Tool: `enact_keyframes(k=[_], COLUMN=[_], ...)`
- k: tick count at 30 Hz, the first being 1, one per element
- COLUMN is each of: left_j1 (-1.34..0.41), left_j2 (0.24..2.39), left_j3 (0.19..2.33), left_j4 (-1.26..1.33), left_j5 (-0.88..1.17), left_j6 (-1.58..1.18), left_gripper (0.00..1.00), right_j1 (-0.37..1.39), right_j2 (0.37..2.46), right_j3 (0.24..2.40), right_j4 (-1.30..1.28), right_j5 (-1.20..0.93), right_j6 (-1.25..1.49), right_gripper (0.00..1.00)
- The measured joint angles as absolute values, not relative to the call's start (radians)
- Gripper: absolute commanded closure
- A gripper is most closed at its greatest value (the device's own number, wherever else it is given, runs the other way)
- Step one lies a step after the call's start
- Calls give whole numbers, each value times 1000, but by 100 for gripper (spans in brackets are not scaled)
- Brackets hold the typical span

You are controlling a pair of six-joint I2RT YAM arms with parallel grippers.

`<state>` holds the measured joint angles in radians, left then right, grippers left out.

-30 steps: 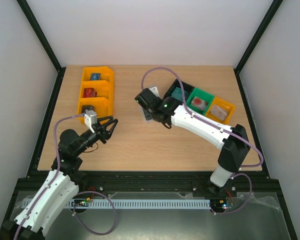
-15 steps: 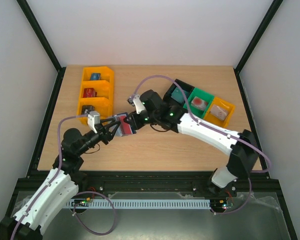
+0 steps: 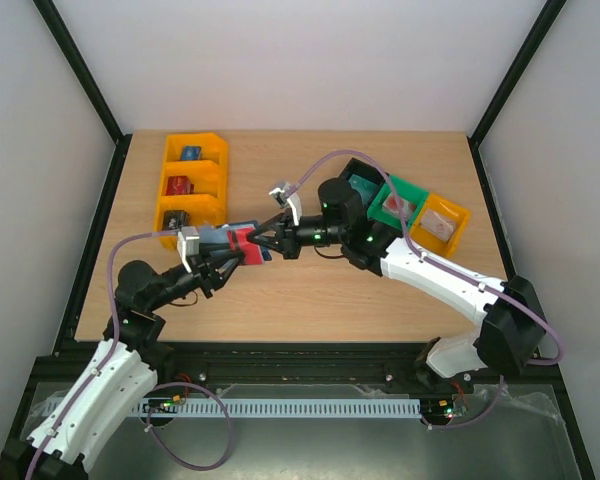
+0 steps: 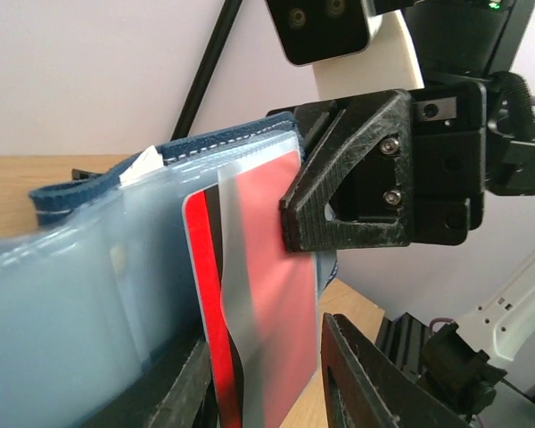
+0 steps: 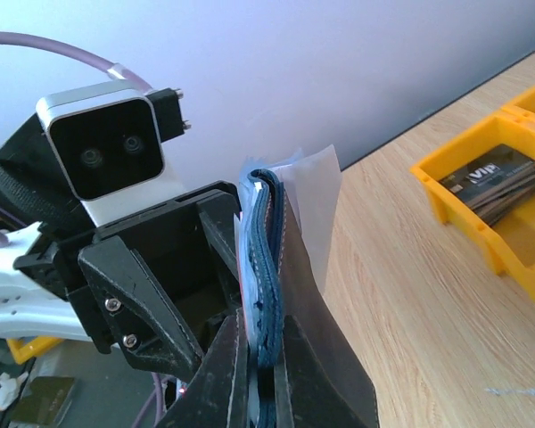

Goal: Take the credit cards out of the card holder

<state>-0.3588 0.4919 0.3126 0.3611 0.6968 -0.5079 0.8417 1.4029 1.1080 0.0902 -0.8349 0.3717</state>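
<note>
Navy card holder (image 3: 218, 234), long axis left-right

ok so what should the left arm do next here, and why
Probably close the left gripper on the red card. The right gripper is clamped on the navy edge of the card holder, and the card sits among the clear sleeves between that left gripper's jaws, but a firm pinch isn't visible.

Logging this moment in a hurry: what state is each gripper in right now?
Left gripper: fingers either side of the red card; whether it grips cannot be told.
Right gripper: shut on the card holder.
</note>
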Motion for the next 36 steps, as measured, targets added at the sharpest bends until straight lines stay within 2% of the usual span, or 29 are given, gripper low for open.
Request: enact_keyframes(k=[2, 3, 6, 10, 15, 18, 23, 28, 30, 32, 33, 34, 36], left_j1=[-359, -359, -358, -350, -351, -355, -355, -354, -354, -352, -352, -351, -348], left_j2=[492, 492, 490, 489, 479, 474, 474, 474, 473, 472, 472, 472, 472], left_j3=[313, 313, 313, 311, 313, 313, 313, 313, 313, 313, 313, 314, 315], left_j4=[370, 374, 384, 422, 418, 400, 393, 388, 390, 388, 390, 391, 390], left_j5=[707, 712, 733, 772, 808, 812, 813, 829, 840, 842, 845, 849, 860], left_j6=[-513, -514, -519, -552, -538, -527, -526, -526, -524, -524, -524, -524, -521], left_gripper=[67, 70, 96, 98, 98, 98, 98, 97, 98, 98, 97, 88, 82], right_j1=[838, 838, 837, 835, 838, 846, 848, 846, 842, 841, 839, 836, 828], right_j2=[1403, 1403, 1403, 1402, 1374, 1353, 1337, 1326, 1324, 1324, 1324, 1324, 1320], right_j3=[1096, 1091, 1084, 1084, 1057, 1030, 1002, 963, 957, 956, 956, 956, 952], right_j4=[122, 139, 163, 181, 188, 192, 195, 216, 224, 227, 229, 229, 231], right_j5=[-858, -869, -889, -918, -928, -938, -942, -942, -941, -948, -952, -957, -967], right_j6=[380, 384, 386, 379, 356, 334, 317, 316, 321, 320, 321, 321, 321], right_gripper=[98, 98, 98, 96, 67, 63, 64, 92, 98, 98, 98, 98, 98])
